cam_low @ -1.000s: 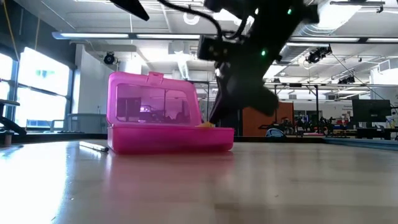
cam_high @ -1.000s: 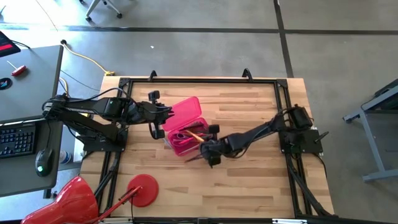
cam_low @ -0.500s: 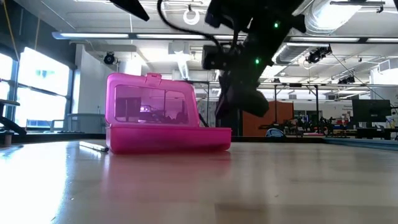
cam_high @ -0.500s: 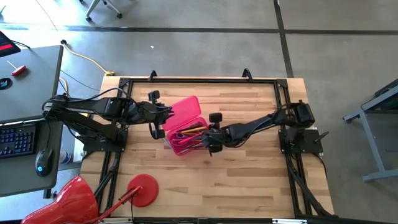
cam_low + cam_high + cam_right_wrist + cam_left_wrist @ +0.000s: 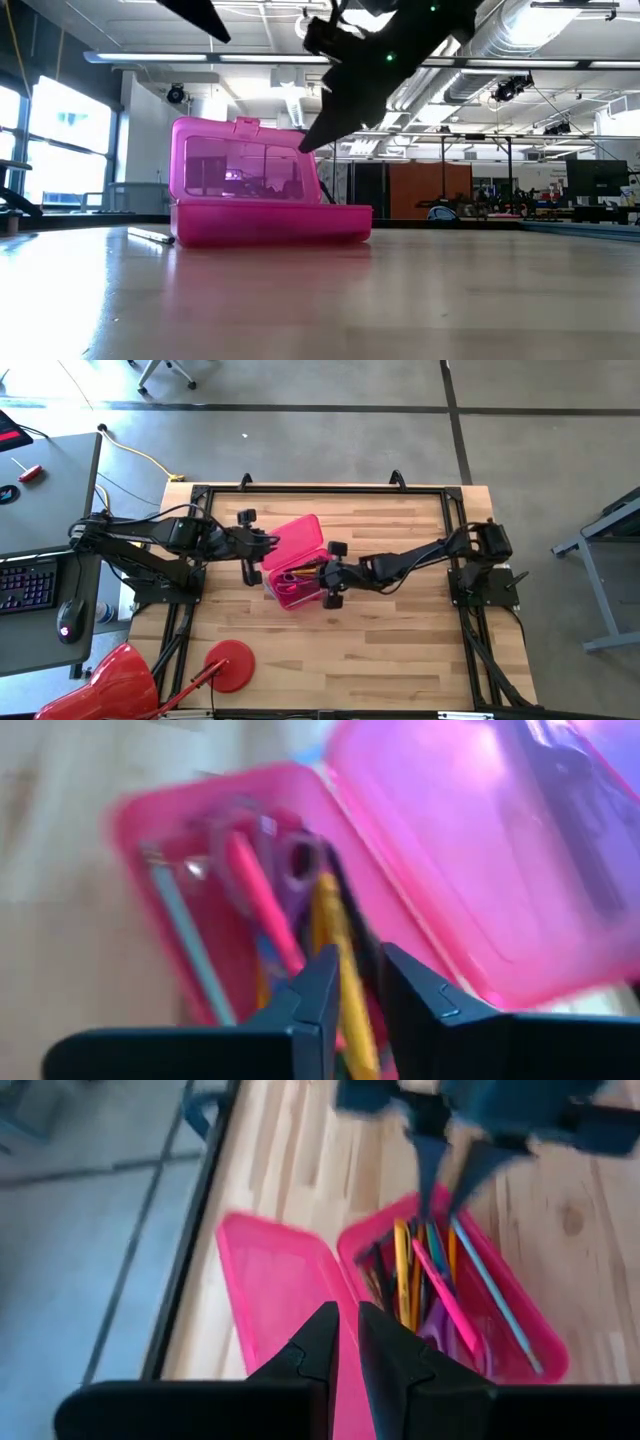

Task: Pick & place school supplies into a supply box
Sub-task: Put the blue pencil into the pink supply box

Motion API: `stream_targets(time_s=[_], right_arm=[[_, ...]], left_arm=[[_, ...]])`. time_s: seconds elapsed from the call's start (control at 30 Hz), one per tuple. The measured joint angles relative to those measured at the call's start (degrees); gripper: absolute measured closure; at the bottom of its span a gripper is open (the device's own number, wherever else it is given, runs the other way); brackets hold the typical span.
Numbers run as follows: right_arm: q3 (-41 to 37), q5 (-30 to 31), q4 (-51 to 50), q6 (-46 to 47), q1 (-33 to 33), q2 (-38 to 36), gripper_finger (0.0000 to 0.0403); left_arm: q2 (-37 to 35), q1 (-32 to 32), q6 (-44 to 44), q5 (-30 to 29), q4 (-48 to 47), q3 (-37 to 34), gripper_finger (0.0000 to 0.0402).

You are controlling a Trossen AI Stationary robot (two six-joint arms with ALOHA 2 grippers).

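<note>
Pale wood bench (image 5: 400, 630), butcher-block top, black frame along its edges; your largest item, carrying everything below.

Left arm: reaches in from your left side. Its claw (image 5: 252, 546) sits at the hinge side of the box lid, just beside it; in the left wrist view its fingers (image 5: 322, 1342) stand nearly together with a thin gap and nothing between them, so count it as part open and empty.

Right arm: stretches across the bench from your right side. Its claw (image 5: 330, 573) hangs over the tray end of the box; in the low view it is raised above the box (image 5: 340, 75). In the right wrist view its fingers (image 5: 320, 985) are close together, a narrow slot between them, holding nothing.

Box (image 5: 296, 560): bright pink plastic, on the bench left of centre, lid open and standing upright in the low view (image 5: 248, 160), tray lying flat.

Red desk lamp's round base (image 5: 228, 664) with its arm: near the front edge of the bench, well apart from the box.

Contents of the tray, seen from the wrist views: yellow pencil (image 5: 402, 1270), pink pen (image 5: 445, 1295), light blue pen (image 5: 490, 1302), purple-handled scissors (image 5: 297, 860), lying lengthwise together.

One pale pen (image 5: 150, 236): on the bench just beside the box, outside it.
</note>
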Motion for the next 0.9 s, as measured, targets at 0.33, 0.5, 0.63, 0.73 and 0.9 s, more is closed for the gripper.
stream_targets(time_s=[0.33, 0.5, 0.63, 0.73, 0.9], right_arm=[[0.0, 1.1, -0.9, 3.1, -1.0, 0.0, 0.0394], [0.0, 6.0, -1.2, 2.8, -0.7, 0.0, 0.0399], [0.0, 6.5, -1.6, 3.1, -0.7, 0.0, 0.0397], [0.0, 6.4, -1.8, 2.8, -0.7, 0.0, 0.0401], [0.0, 6.4, -3.1, 1.6, -0.7, 0.0, 0.0397]], left_arm=[[1.8, 0.0, -16.6, 2.6, -14.3, -0.1, 0.0390], [2.3, 0.0, -26.7, 5.5, -15.5, -3.5, 0.0375], [2.4, 0.0, -35.4, 8.3, -15.9, -9.7, 0.0392], [2.4, 0.0, -40.1, 9.4, -13.4, -14.9, 0.0385], [2.4, 0.0, -45.6, 9.7, -8.6, -21.9, 0.0386]])
